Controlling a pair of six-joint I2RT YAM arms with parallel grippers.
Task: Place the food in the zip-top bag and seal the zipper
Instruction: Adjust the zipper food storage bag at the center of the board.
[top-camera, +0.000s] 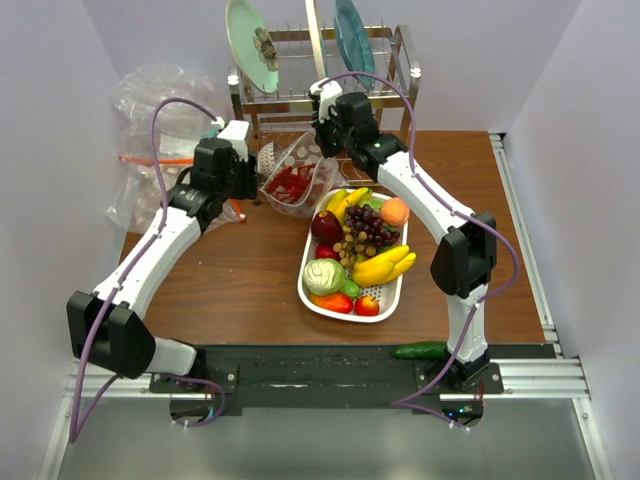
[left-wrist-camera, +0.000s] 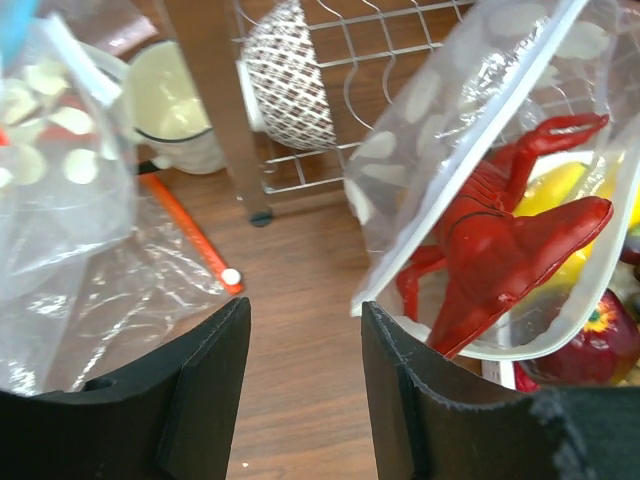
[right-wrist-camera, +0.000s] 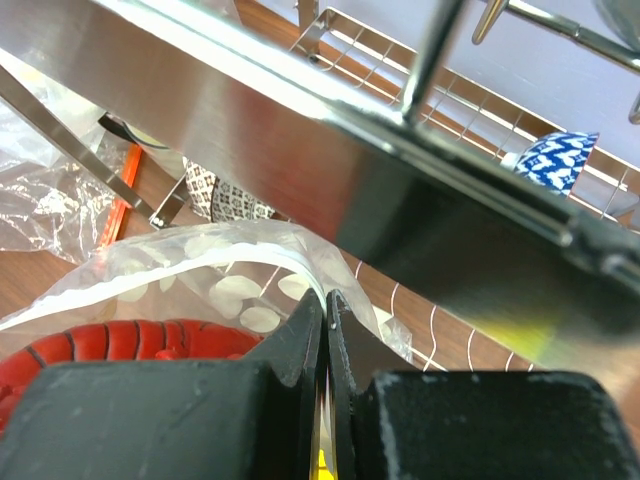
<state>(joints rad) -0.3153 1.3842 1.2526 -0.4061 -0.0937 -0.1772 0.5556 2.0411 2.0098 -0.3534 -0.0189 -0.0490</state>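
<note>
The zip-top bag (top-camera: 303, 160), clear with white dots, stands open-mouthed on the table between the arms, with a red lobster (top-camera: 289, 184) inside. My right gripper (right-wrist-camera: 327, 295) is shut on the bag's rim (right-wrist-camera: 230, 290), pinching the zipper (right-wrist-camera: 200, 262) strip above the lobster (right-wrist-camera: 120, 345). My left gripper (left-wrist-camera: 305, 303) is open over bare wood, its right finger (left-wrist-camera: 420, 400) just beside the bag's near mouth edge (left-wrist-camera: 420, 120) and the lobster (left-wrist-camera: 510, 250). More food lies in the white tray (top-camera: 305, 290): a dark red apple (top-camera: 326, 226), a peach (top-camera: 394, 211) and an orange-red pepper (top-camera: 336, 302).
A metal dish rack (top-camera: 330, 80) with plates stands right behind the bag. A bulky clear bag (top-camera: 150, 130) with an orange strip (left-wrist-camera: 190, 235) lies at the back left. Bananas (top-camera: 383, 265), grapes and a cabbage (top-camera: 322, 275) share the tray. A cucumber (top-camera: 420, 350) lies at the front edge.
</note>
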